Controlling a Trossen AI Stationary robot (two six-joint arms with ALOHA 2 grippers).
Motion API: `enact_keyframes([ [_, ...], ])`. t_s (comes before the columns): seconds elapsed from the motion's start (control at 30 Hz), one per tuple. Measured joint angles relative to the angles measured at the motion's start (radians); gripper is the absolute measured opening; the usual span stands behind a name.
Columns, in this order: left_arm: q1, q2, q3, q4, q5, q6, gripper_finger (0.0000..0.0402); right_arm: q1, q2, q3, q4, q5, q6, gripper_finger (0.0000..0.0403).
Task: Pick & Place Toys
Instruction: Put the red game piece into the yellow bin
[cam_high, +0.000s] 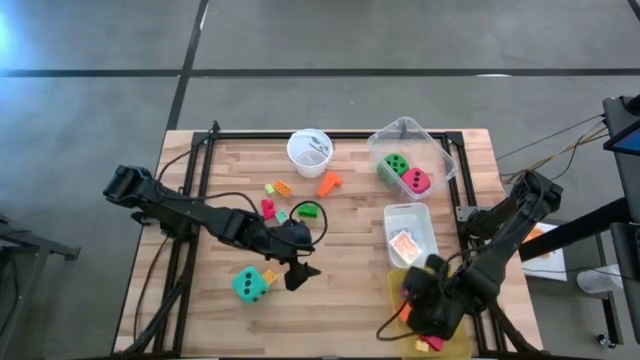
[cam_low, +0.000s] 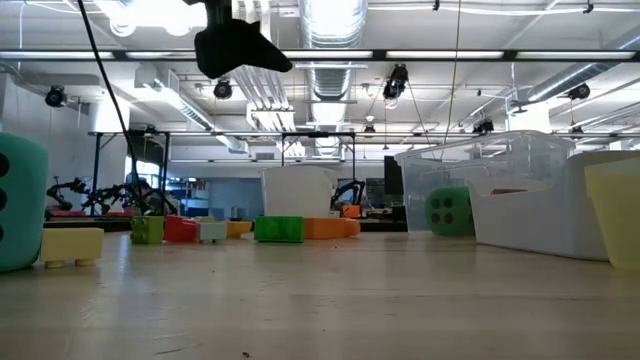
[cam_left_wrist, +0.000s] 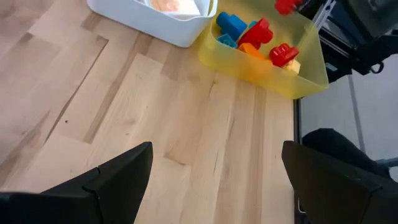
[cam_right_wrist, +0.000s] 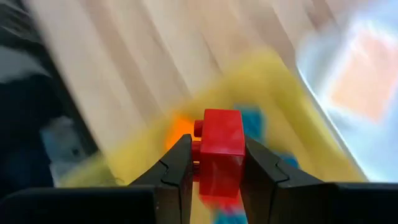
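Note:
My right gripper (cam_right_wrist: 214, 165) is shut on a red plastic block (cam_right_wrist: 221, 152) over the yellow bin (cam_high: 400, 285) at the table's near right corner. The block also shows in the high view (cam_high: 432, 343). My left gripper (cam_high: 300, 270) is open and empty above the table's middle, near the front; it also shows in the left wrist view (cam_left_wrist: 214, 180). A teal die (cam_high: 250, 284) rests on the table beside it, with a yellow block (cam_high: 270, 276) next to it. Several small blocks (cam_high: 283, 200) lie farther back. A green die (cam_high: 396, 165) and a red-pink die (cam_high: 416, 181) sit in the clear bin (cam_high: 440, 150). My right gripper pinches the red block by its studded top and its underside between its two fingers. The block is lifted clear above the yellow bin, its studs turned sideways toward one finger.
A white cup (cam_high: 309, 150) stands at the back middle. A white bin (cam_high: 425, 215) holding a small orange-and-white card pack (cam_high: 404, 245) lies between the clear bin and the yellow bin. The yellow bin holds blue, red and orange blocks (cam_left_wrist: 249, 37). Bare wood lies under my left gripper.

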Motion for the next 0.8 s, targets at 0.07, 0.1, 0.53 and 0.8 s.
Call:
enact_keyframes([
  [0.07, 0.0, 0.0, -0.001, -0.003, -0.002, -0.004, 0.0363, 0.005, 0.002, 0.0, -0.064, -0.078, 0.057, 0.0084],
  [0.1, 0.0, 0.0, -0.001, -0.007, -0.002, -0.007, 0.0363, 0.01, 0.002, 0.0, -0.085, -0.112, 0.076, 0.0084],
  [0.53, 0.0, 0.0, -0.001, -0.018, -0.002, -0.015, 0.0363, 0.014, 0.004, -0.007, -0.096, -0.322, 0.036, 0.0084],
  [0.8, 0.0, 0.0, -0.001, -0.05, -0.002, -0.037, 0.0363, 0.008, 0.006, -0.123, -0.096, -0.339, -0.029, 0.0084],
])
